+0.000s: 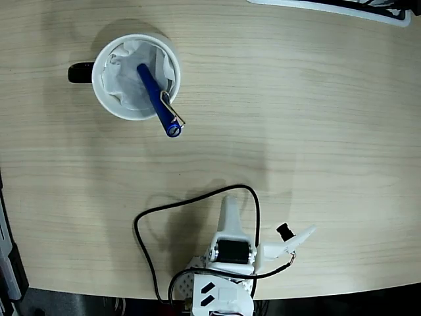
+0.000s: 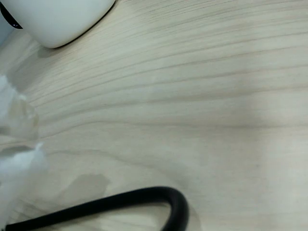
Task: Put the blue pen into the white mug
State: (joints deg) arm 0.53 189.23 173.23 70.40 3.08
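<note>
The blue pen [image 1: 156, 99] already stands inside the white mug [image 1: 105, 89], which sits toward ten o'clock in the fixed view with its black handle [image 1: 80, 72] pointing to nine o'clock; the pen's lower end rests on the crumpled paper lining [image 1: 128, 79] and its capped end with the silver clip [image 1: 172, 112] leans out over the rim at about five o'clock. The arm sits folded at six o'clock, well apart from the mug, with the gripper [image 1: 289, 240] near the base and a black cable [image 1: 197, 197] looping on the wooden table [image 1: 316, 118] just ahead of it. The fingers hold nothing, though the small view makes it hard to judge whether there is any gap between them; the wrist view shows only bare wood, a bend of cable at six o'clock and the mug's outer wall [image 2: 57, 19] at eleven o'clock. Judged from this, the placing looks done and the step in hand is settling back to rest. Doing it well means leaving the mug alone (the pen is balanced on the rim, and a nudge from the five o'clock side could tip it out) and keeping the wrist clear of the cable loop so it does not drag across the table toward the mug.
</note>
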